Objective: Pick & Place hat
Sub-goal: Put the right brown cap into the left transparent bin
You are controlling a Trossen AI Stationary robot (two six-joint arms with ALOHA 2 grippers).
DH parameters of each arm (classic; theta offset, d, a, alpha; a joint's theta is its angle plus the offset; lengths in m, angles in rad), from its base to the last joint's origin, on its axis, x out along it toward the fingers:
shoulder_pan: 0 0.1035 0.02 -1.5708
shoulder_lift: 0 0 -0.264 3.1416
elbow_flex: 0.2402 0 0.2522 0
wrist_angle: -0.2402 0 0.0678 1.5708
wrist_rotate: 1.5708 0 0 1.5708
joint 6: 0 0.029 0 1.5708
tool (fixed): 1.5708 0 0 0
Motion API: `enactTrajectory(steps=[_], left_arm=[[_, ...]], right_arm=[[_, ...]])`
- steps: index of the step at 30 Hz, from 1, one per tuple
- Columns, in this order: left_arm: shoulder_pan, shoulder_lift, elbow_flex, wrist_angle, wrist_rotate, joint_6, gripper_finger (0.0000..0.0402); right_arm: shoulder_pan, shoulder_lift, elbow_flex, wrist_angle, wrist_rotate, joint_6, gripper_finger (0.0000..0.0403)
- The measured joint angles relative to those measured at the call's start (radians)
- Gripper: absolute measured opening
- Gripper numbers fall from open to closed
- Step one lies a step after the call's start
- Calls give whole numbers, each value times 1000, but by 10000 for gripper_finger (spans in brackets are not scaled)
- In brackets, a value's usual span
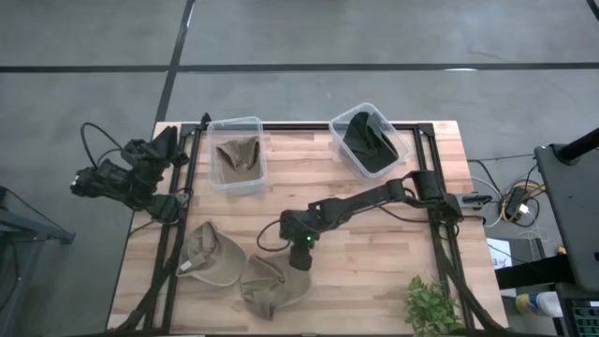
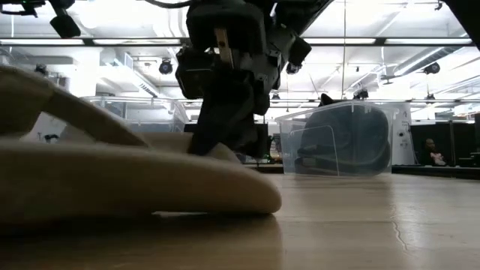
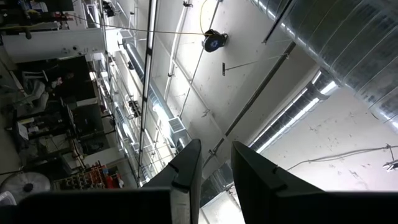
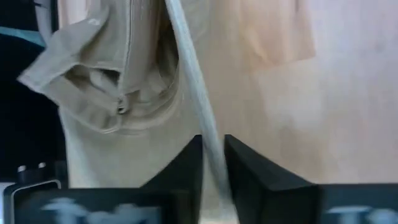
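Note:
Two tan hats lie on the wooden table near its near edge: one (image 1: 211, 257) to the left, one (image 1: 271, 285) beside it. My right gripper (image 1: 301, 265) reaches from the right down to the second hat's (image 4: 112, 74) far right edge and is shut on it. In the low view this hat (image 2: 112, 180) rests flat on the table with the gripper (image 2: 217, 139) coming down behind it. My left gripper (image 3: 216, 165) is parked off the table's left edge, pointing at the ceiling, fingers nearly together and holding nothing. My right gripper pinches the tan hat's pale edge (image 4: 205, 134) between its two fingers, the edge running along the gap between them. The fingers come from above, slanting down toward the table's near side. The rest of the hat (image 2: 112, 180) lies on the table.
At the far edge stand a clear bin (image 1: 237, 154) holding a tan hat and a clear bin (image 1: 370, 139) holding a dark hat (image 2: 341, 139). A small green plant (image 1: 430, 304) sits at the near right corner. Bare wood shows between the bins and the hats.

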Motion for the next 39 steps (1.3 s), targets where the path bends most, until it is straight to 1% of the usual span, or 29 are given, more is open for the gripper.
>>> enactTrajectory(steps=[2, 4, 7, 11, 17, 22, 28, 33, 35, 39], left_arm=[[0, 0, 0, 0, 0, 0, 80], [0, 0, 0, 0, 0, 0, 80], [0, 0, 0, 0, 0, 0, 80], [0, 0, 0, 0, 1, -3, 80], [0, 0, 0, 0, 1, -3, 80], [0, 0, -3, 0, 1, -3, 80], [0, 0, -6, -6, 14, -5, 80], [0, 0, -6, -3, 38, -39, 80], [0, 0, -6, -3, 64, -42, 80], [0, 0, -6, -5, 120, -49, 80]], right_arm=[[-1, 0, 0, -2, -19, 3, 23], [-1, -1, 0, -4, -33, 20, 16], [-2, -12, 0, -9, -40, 46, 13], [-1, -63, 1, -45, -42, 62, 12], [-4, -190, 2, -212, -26, 52, 10], [-8, -302, 2, -293, 6, 39, 10], [-10, -437, 2, -424, 149, 56, 10], [-10, -554, 2, -420, 256, 83, 11], [-10, -596, 2, -418, 335, 90, 11], [-10, -668, 2, -406, 545, 125, 11]])
